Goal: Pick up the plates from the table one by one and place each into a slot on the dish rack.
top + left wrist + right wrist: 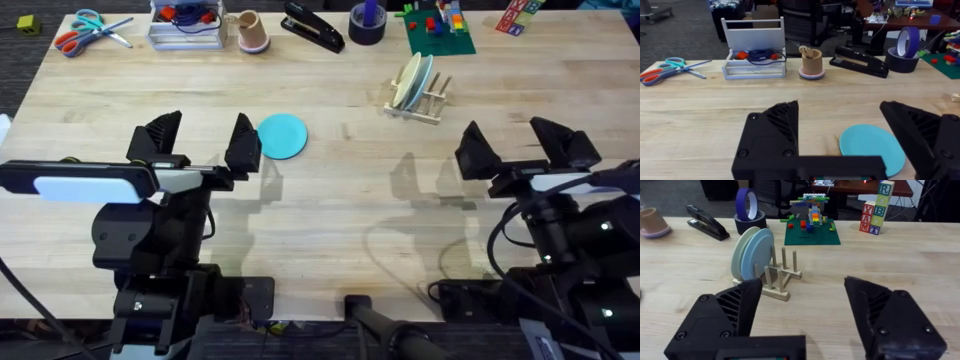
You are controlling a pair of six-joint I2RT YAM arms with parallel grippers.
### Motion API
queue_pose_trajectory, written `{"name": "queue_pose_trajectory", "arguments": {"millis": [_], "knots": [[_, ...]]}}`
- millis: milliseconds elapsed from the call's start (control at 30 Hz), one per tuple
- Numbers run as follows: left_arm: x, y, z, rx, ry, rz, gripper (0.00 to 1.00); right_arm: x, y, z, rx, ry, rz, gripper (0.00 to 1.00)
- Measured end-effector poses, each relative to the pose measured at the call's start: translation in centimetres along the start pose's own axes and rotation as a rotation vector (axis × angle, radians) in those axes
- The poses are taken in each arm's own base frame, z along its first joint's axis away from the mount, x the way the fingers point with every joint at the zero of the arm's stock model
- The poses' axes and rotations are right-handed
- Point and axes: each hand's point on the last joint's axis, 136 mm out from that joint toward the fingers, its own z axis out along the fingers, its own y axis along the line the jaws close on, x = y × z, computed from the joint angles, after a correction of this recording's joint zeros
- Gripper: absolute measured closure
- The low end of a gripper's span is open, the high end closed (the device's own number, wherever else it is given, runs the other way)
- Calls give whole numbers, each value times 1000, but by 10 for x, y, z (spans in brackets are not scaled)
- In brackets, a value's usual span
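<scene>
While I am watching from the overhead view, the left gripper [198,141] is hovering with its two black fingers spread wide and nothing between them. One bright blue plate [281,135] is lying flat on the table [330,220], just to the right of that gripper's right-hand finger and very slightly farther away (close beside it, though I cannot tell whether they are touching). In the left wrist view, the same blue plate [872,148] is sitting off-centre toward one finger, not squarely in the gap.

Well to the right, the right gripper [528,149] is also hanging open and empty. It is sitting nearer to the dish rack [418,93], which is standing farther back on the table. Two plates, a cream plate [741,256] and a pale plate [759,254], are already standing upright in the rack's left-hand slots, and free pegs are showing to their right.

I am judging that the left arm is the nearer one for the blue plate, and that it needs to shift rightward to centre over it. Being round, the plate has no long axis to line up with.
</scene>
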Motion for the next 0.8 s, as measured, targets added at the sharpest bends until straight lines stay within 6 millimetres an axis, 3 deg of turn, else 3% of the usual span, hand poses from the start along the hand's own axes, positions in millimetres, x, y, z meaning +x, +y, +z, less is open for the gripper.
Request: {"name": "queue_pose_trajectory", "arguments": {"millis": [600,667,800], "knots": [[2,3,-2,-15,37,17,8,-3,0,0,-1,-11,-1,7],[-4,3,-5,-18,49,20,8,-4,0,0,-1,-16,-1,7],[-35,5,-14,-30,20,23,8,-10,0,-2,-1,-21,-1,7]]}}
